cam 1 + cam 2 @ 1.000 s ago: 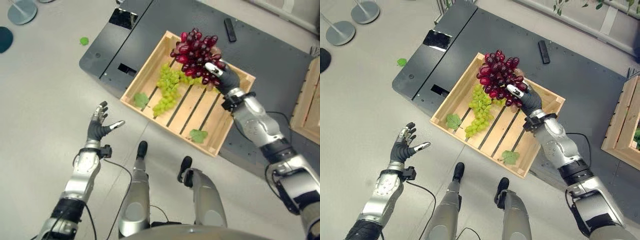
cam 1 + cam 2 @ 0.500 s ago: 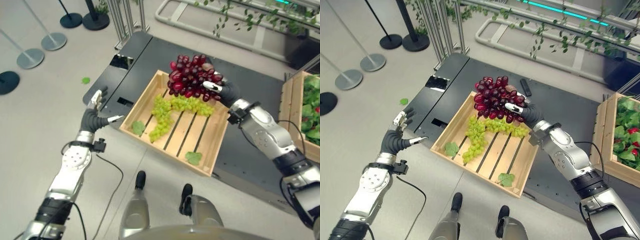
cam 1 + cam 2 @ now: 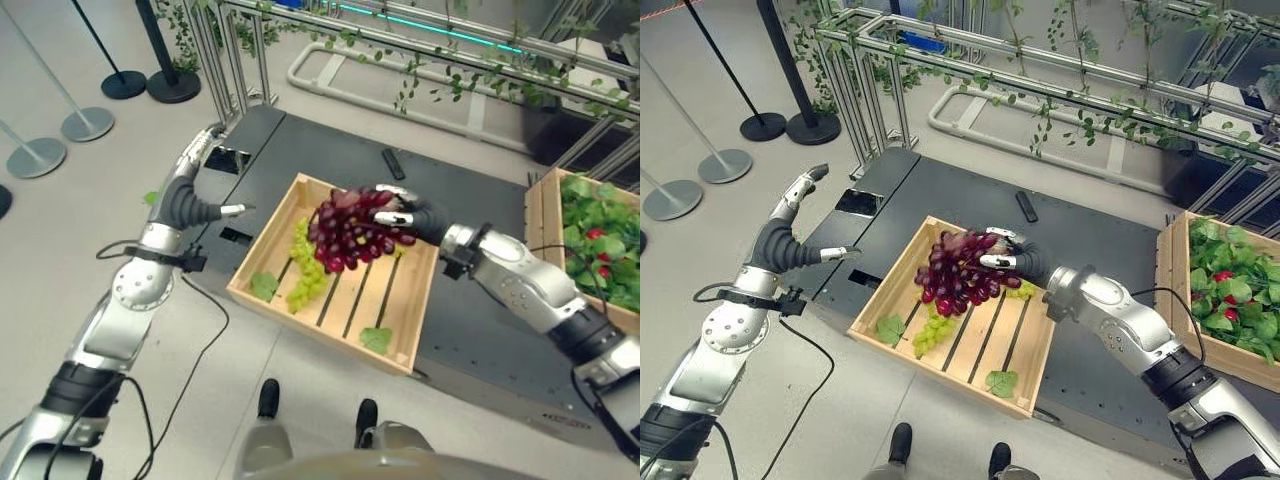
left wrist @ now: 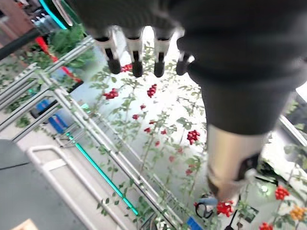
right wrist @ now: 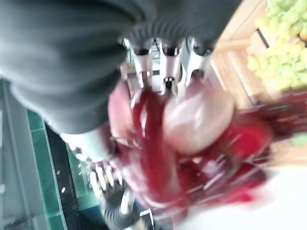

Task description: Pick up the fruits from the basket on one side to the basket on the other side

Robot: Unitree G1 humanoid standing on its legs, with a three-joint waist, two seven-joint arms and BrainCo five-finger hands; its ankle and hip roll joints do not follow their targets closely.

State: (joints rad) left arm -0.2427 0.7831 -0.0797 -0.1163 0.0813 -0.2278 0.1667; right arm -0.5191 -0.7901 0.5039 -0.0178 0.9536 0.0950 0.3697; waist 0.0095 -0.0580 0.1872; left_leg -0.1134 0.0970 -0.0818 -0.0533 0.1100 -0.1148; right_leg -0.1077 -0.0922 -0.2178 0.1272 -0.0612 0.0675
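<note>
The right hand (image 3: 1025, 262) had its fingers curled around a bunch of red grapes (image 3: 958, 272) and held it up over the wooden crate (image 3: 902, 268). A bunch of green grapes (image 3: 928, 333) lay on the slats of the crate, just under the red ones, with two green leaves (image 3: 1001, 381) near the front edge. The crate sat on a dark platform (image 3: 1095, 366). A second crate (image 3: 1170, 300) with leafy greens stood off to the right. The left hand (image 3: 780, 238) was up in the air beside the platform, fingers straight, holding nothing.
</note>
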